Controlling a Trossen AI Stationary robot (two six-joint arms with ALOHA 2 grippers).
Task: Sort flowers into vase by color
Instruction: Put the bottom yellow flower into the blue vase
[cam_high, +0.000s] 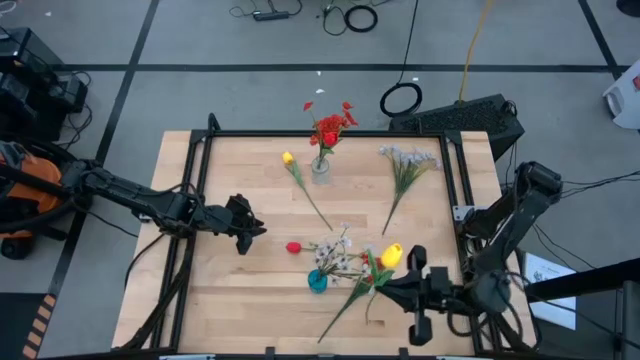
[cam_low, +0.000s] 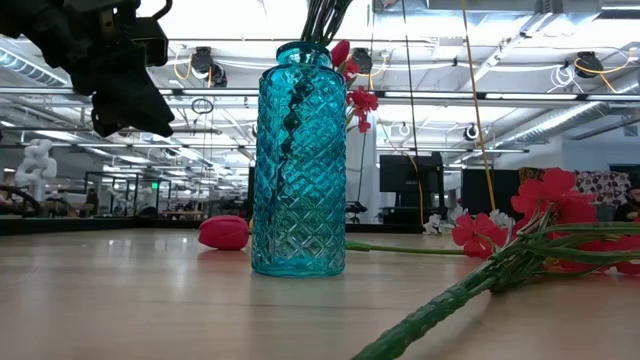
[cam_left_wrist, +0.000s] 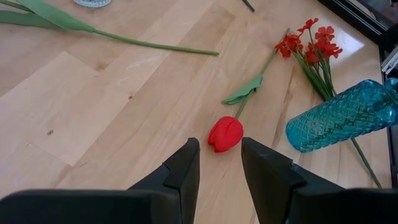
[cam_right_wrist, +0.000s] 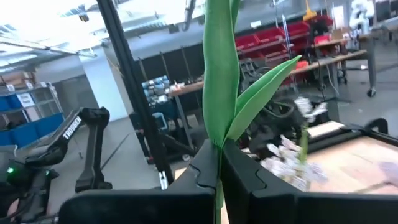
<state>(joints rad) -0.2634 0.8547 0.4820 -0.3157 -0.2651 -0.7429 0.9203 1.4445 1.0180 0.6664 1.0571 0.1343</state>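
Hovering left gripper, seemingly above red tulip

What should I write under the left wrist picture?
Open left gripper hovers over a red tulip bloom lying on the wooden table, beside the blue glass vase.

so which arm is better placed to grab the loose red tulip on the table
Left. The left gripper is open and aimed at the red tulip just ahead of it. The right gripper is shut on a yellow tulip's stem.
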